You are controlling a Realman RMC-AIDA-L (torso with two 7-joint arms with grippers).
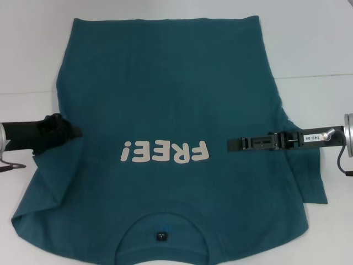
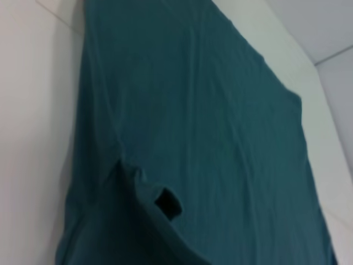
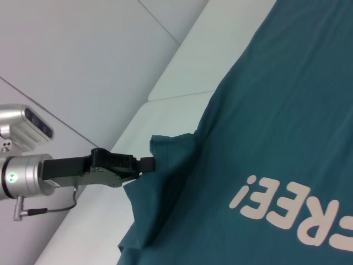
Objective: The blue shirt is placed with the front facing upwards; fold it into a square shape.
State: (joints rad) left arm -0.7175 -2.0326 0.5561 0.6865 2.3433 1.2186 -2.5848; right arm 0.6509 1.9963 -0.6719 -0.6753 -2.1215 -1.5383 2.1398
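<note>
Now clenched on sleeve cloth beside "FREE!" lettering (image 1: 165, 151) of blue shirt (image 1: 171, 83), ready for folding inward: left claw (image 1: 77, 132); right claw (image 1: 231, 144), state indiscernible.

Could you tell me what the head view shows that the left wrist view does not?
Of the two, only the head view shows the white lettering, the neck label, the left end effector at the sleeve and the right end effector over the shirt. Only the left wrist view shows a small dark gap under a fabric fold. Both show the shirt on the white table.
</note>
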